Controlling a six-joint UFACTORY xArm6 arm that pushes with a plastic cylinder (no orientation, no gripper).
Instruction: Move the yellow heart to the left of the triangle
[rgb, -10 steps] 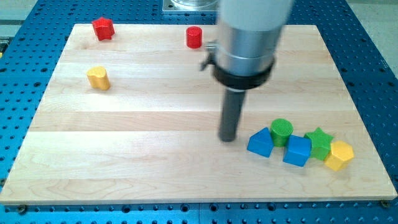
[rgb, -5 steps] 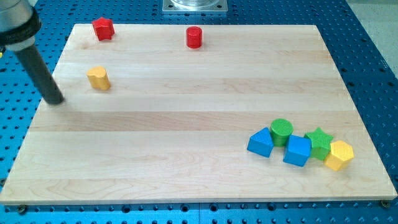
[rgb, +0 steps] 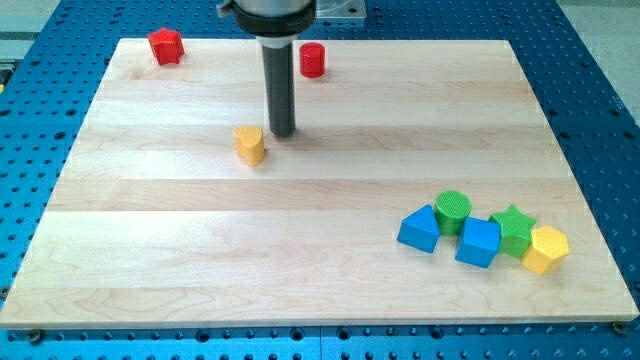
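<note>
You see my tip (rgb: 283, 134) standing on the wooden board (rgb: 320, 290), in the upper middle part of the view. There are no jaws to open or close on it; it is only a straight dark rod, and it holds nothing.

The yellow heart (rgb: 250, 144) lies just beside the tip, at the tip's lower left in the view. If the two touch or not, you cannot tell from this angle.

The blue triangle (rgb: 419, 229) is well apart from the heart, far toward the view's right and lower on the board. It is the leftmost piece of a tight group. Just to its upper right stands the green cylinder (rgb: 453, 210), and next to it on the right sits the blue cube (rgb: 478, 242). Then come the green star (rgb: 514, 229) and, at the right end, the yellow hexagon (rgb: 546, 249).

Near the view's top edge you find the red cylinder (rgb: 313, 60), a little to the right of the rod. The red star (rgb: 165, 46) sits in the top left corner of the board.
</note>
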